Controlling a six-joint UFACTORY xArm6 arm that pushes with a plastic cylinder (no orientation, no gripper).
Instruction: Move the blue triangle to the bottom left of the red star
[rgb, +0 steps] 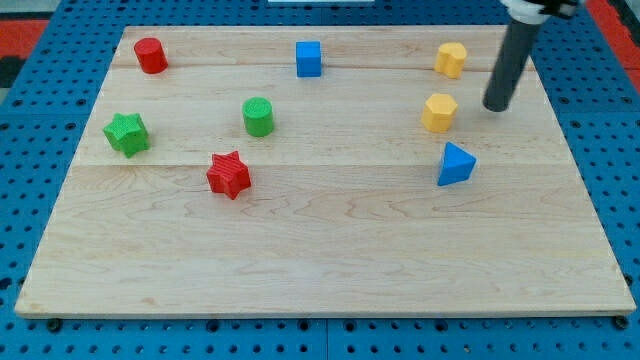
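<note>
Approach phase, no contact yet. My tip (496, 106) sat near the board's (330, 260) right edge, upper half, just right of the lower yellow hexagon (439, 112) and above-right of the blue triangle (455, 165), clear of both. No jaws on this rig, just a bare rod, so nothing to release or clench and nothing held. Blue triangle was right of centre, nearer the right edge; red star (229, 175) was left of centre, well apart from it. Target spot is toward the bottom-left corner from the star, and that area looked clear. Judgement: next move needs the tip on the triangle's right side, slightly toward the top edge, then a long push leftward and a bit toward the bottom edge, passing below the star without clipping it. Triangle may rotate off a single-point push. Count: eight blocks. Two blue (triangle, blue cube (309, 58)), two red (star, red cylinder (151, 55)), two green (green star (126, 133), green cylinder (258, 116)), two yellow (lower hexagon, upper yellow heart (451, 59)).
</note>
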